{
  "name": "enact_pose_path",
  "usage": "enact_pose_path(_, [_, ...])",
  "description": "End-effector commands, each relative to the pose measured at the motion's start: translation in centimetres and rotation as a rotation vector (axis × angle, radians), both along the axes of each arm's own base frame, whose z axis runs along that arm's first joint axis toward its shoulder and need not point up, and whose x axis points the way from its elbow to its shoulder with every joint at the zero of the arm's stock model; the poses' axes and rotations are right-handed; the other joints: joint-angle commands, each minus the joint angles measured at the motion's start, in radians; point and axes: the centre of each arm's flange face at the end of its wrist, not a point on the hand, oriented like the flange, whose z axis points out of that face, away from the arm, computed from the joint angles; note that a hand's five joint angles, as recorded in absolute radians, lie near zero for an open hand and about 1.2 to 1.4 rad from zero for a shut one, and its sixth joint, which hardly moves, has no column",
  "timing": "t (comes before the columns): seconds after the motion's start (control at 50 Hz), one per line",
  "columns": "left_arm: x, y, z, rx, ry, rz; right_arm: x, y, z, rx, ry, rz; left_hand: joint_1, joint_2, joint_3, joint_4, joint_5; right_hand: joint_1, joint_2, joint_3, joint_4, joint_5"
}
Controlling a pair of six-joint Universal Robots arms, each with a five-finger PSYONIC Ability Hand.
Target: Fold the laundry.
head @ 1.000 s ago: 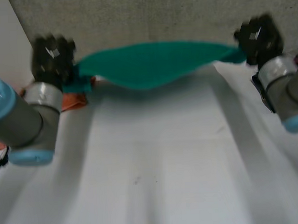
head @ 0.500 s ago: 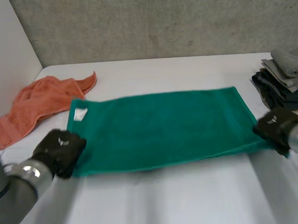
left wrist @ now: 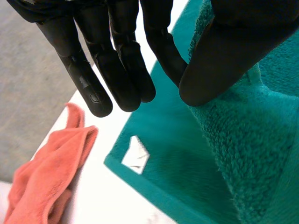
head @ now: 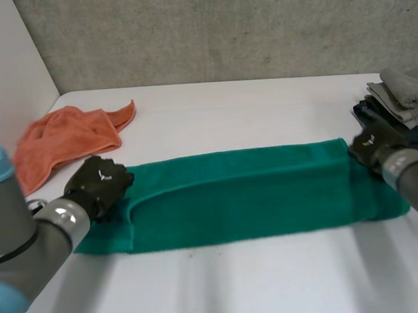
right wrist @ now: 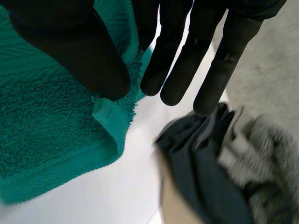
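A green towel (head: 246, 193) lies lengthwise across the table, doubled over with its upper layer short of the far edge. My left hand (head: 98, 183) pinches the upper layer's left corner between thumb and fingers (left wrist: 126, 70). The towel (left wrist: 243, 140) rises into that pinch, and a white label (left wrist: 136, 154) lies on the lower layer beyond the fingertips. My right hand (head: 372, 144) pinches the right corner, where the towel's hem (right wrist: 46, 130) runs up between thumb and fingers (right wrist: 187, 60).
A crumpled orange cloth (head: 64, 139) lies at the far left, close to my left hand, also in the left wrist view (left wrist: 46, 182). A stack of folded grey and dark laundry (head: 396, 108) stands just beyond my right hand (right wrist: 219, 168). A grey wall (head: 223, 29) backs the table.
The towel hung stretched in the air a second ago and then came down flat. Both hands have since carried the held edge away from me, doubling the towel over.
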Motion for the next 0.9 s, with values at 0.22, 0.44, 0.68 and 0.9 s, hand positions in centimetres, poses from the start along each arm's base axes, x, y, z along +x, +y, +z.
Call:
enact_pose_path(0.22, [-3.3, -7.3, -3.3, -0.071, -0.034, 0.178, 4.8, -9.8, -4.6, -0.326, -0.057, 0.066, 0.187, 0.139, 0.144, 0.137, 0.181, -0.948, -1.002, -1.016, -1.023, -1.007])
enact_pose_path(0.44, [-4.0, -5.7, 0.2, -0.19, -0.008, 0.255, 4.4, -8.6, -2.0, -0.305, -0.166, 0.025, -0.974, -1.021, -1.016, -1.024, -0.979, -0.948, -1.002, -1.016, -1.023, -1.007])
enact_pose_path(0.68, [-2.4, 0.2, 1.8, -0.156, 0.017, 0.099, 2.2, -1.7, -1.4, 0.024, -0.22, -0.02, -0.974, -1.021, -1.016, -1.024, -0.979, -0.948, -1.002, -1.016, -1.023, -1.007])
enact_pose_path(0.9, [-1.5, -0.9, -1.5, -0.092, -0.001, 0.082, 0.9, 1.5, -2.1, 0.131, -0.253, 0.028, -0.956, -1.003, -0.999, -1.006, -0.962, -0.948, -1.002, -1.016, -1.023, -1.007])
